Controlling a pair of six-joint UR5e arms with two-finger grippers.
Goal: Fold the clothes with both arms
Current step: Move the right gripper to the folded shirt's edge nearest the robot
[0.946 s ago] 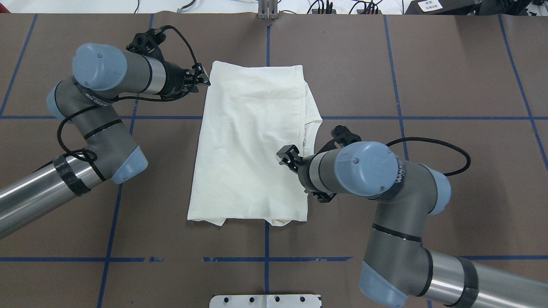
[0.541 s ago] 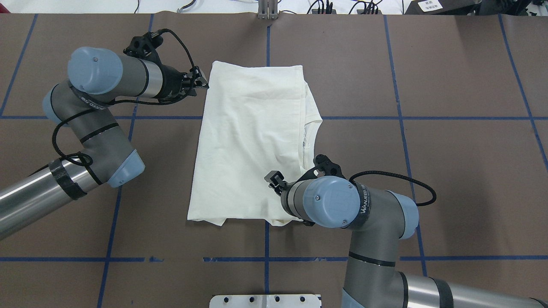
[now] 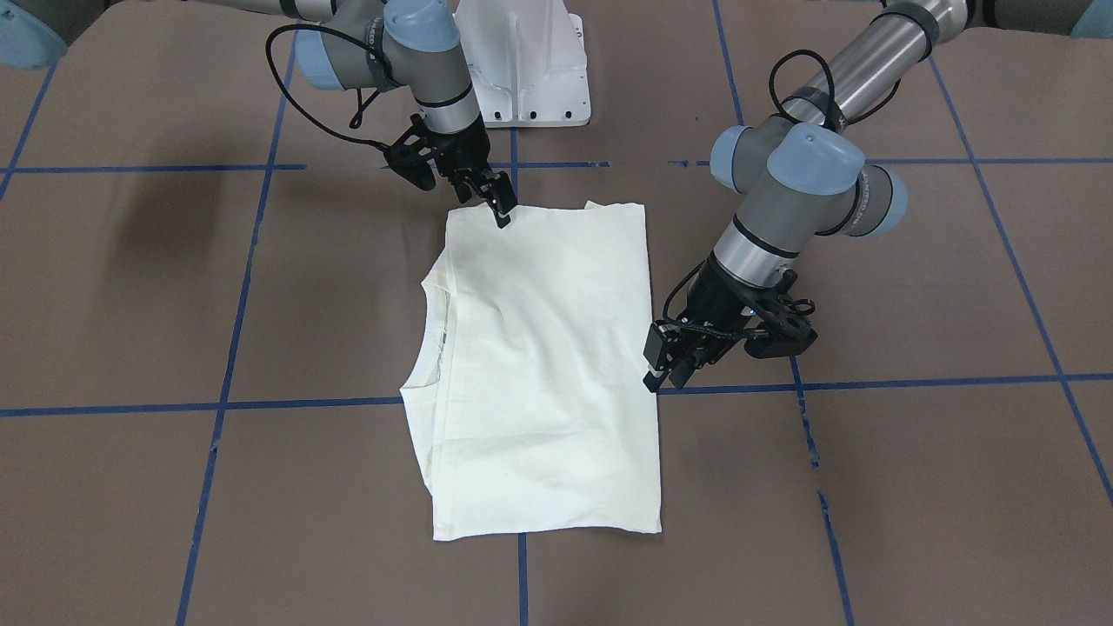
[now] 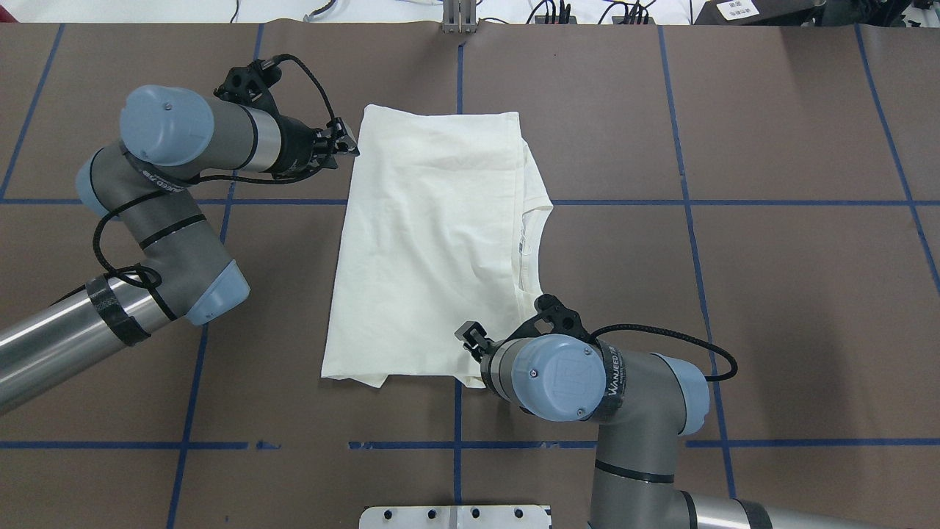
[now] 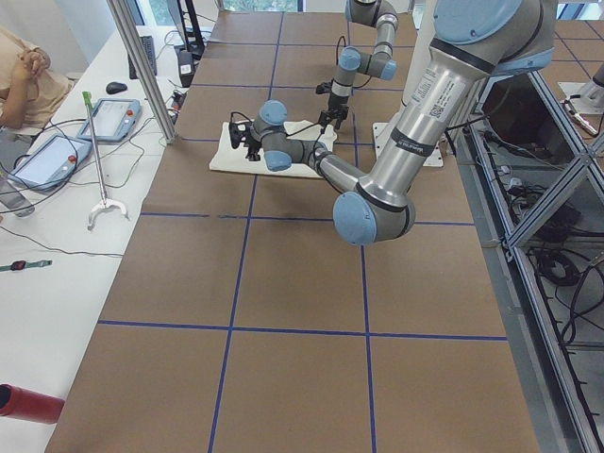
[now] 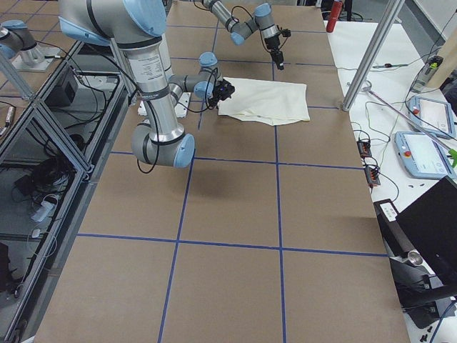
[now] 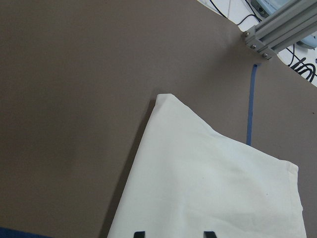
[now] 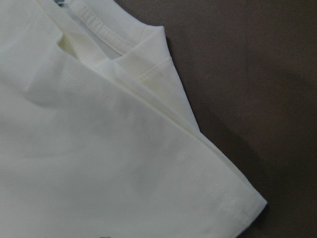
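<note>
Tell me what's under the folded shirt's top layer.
Under the top layer of the shirt, lower cream layers and the ribbed collar stick out along one side. Anything deeper is covered. The brown table lies beneath.

Overhead view, lower centre: we can't see the tips of the right gripper (image 4: 471,340) or the lower-right corner of the shirt (image 4: 433,242), both under the right arm (image 4: 558,378). In the left wrist view, the bottom edge cuts the left gripper (image 7: 174,234) to two tips.
</note>
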